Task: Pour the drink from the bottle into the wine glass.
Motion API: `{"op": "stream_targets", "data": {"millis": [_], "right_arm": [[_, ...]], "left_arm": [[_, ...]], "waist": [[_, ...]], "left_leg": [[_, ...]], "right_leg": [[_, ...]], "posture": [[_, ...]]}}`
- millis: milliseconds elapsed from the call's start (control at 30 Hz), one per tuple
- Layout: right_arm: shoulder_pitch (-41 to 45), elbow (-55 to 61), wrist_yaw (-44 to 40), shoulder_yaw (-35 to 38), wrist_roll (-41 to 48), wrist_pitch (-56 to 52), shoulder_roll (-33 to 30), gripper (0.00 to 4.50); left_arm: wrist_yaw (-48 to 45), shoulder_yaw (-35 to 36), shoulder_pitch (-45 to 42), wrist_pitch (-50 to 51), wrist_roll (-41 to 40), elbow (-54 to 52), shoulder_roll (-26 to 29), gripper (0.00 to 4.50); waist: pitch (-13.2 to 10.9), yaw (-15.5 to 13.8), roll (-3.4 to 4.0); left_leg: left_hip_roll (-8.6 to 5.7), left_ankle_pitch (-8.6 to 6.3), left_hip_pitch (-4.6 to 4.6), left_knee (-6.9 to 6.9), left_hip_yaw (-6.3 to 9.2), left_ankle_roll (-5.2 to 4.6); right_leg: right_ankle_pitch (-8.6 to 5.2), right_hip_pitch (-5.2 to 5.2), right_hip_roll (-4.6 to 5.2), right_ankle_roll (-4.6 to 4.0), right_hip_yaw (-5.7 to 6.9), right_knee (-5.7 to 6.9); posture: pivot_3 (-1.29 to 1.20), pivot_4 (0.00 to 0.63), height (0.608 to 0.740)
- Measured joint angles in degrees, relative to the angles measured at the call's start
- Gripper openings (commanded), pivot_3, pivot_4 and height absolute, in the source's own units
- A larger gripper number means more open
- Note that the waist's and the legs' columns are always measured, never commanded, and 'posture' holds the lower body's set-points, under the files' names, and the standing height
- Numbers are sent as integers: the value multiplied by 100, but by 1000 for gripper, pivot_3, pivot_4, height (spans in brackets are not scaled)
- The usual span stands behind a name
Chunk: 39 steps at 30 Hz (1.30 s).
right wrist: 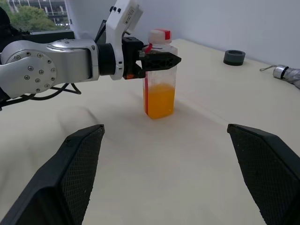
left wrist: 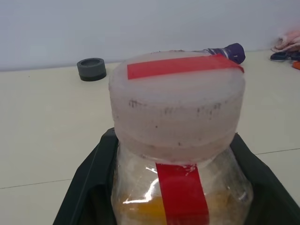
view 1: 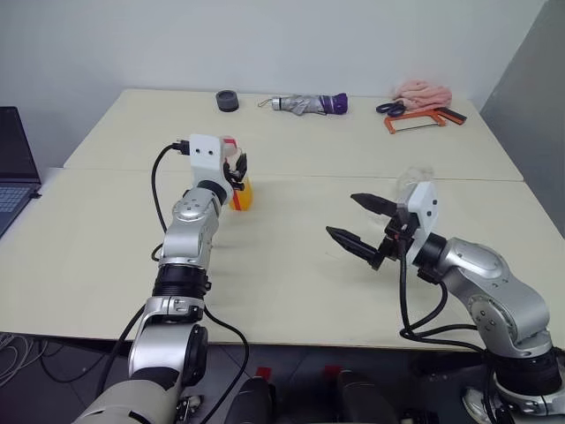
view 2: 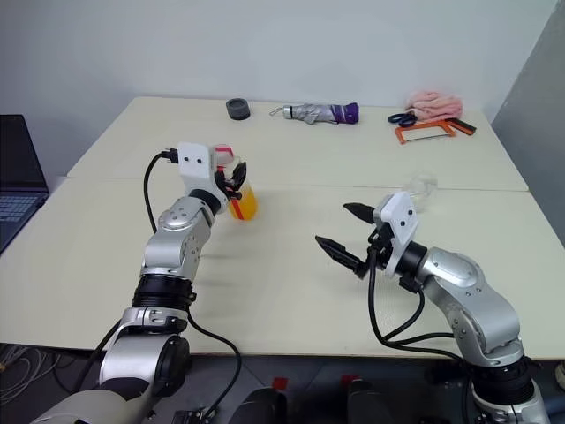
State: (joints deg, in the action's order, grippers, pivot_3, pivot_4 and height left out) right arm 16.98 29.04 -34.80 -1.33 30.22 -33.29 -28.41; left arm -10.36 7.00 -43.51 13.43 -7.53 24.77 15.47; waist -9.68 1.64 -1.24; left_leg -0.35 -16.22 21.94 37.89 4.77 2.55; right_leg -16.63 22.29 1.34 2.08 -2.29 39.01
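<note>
**Bottle gripped, cap still on, nothing poured**

The table [view 1: 291, 291] is broad and pale, and its near half is mostly bare, so both arms have plenty of room to swing; a seam runs across it just behind the bottle. The clutter sits well away along the far edge: a folded umbrella [view 1: 309, 103], a pink cloth [view 1: 422, 91], an orange-handled tool [view 1: 415, 119] and a small dark ring [view 1: 227, 100]. A laptop [view 1: 13, 168] lies off to the left.

The left gripper [right wrist: 157, 59] has its black fingers closed around the upper part of the bottle [right wrist: 160, 89], which stands upright on the table, well in from every edge. The drink [right wrist: 160, 101] fills roughly the lower half. The white-and-red cap [left wrist: 177, 101] is still on, so I'd judge that opening, lifting and pouring all remain.

The right gripper [view 1: 364, 223] hangs spread wide with nothing in it, well apart from the bottle. The wine glass [view 1: 415, 179] shows faintly just behind that wrist, looking empty and largely hidden; the arm crowds it, a knock risk.
</note>
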Motion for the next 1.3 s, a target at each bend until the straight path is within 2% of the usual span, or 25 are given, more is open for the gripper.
{"op": "stream_targets", "data": {"millis": [133, 300, 500, 733, 933, 1300], "right_arm": [[12, 7, 16, 2, 8, 2, 9, 4500], [49, 48, 12, 96, 63, 10, -6, 4500], [495, 373, -7, 445, 578, -335, -294, 4500], [941, 477, 323, 350, 809, -715, -176, 4500], [942, 497, 626, 50, 667, -873, -146, 4500], [942, 445, 842, -271, 433, -975, 25, 4500]], "left_arm": [[-202, 10, 190, 7, -91, -255, -2, 2161], [-1191, -107, 510, 132, -567, -752, 5, 2160], [-3538, -902, 490, 374, -1080, -1173, 431, 2160], [-5433, -1611, 199, 341, -1271, -1287, 519, 2160], [-6012, -1710, -6, 88, -1259, -1005, 319, 2160], [-6284, -1804, -11, -260, -1090, -657, 245, 2160]], "waist": [[0, 1, 0], [0, -3, 0], [-3, 2, 2], [-3, 11, 3], [-4, 12, 3], [-4, 15, 3]], "left_leg": [[2, 0, 0, 0, -1, 1], [2, 2, 4, 2, 1, 4], [-1, 1, 7, 0, 0, 1], [-2, -1, 7, 0, -1, -2], [-2, -1, 7, 1, 0, -3], [0, -1, 9, 1, 1, -3]], "right_leg": [[0, 0, 1, 0, -2, 0], [0, 0, 7, 0, 0, 0], [0, 2, 3, 0, 1, -2], [-1, 2, -3, -1, 1, -2], [-1, 3, -4, -1, 0, -1], [-1, 5, -3, -1, 0, -1]], "posture": [[0, 150, 740], [0, 150, 740], [0, 150, 740], [0, 150, 740], [0, 150, 740], [0, 150, 740]]}}
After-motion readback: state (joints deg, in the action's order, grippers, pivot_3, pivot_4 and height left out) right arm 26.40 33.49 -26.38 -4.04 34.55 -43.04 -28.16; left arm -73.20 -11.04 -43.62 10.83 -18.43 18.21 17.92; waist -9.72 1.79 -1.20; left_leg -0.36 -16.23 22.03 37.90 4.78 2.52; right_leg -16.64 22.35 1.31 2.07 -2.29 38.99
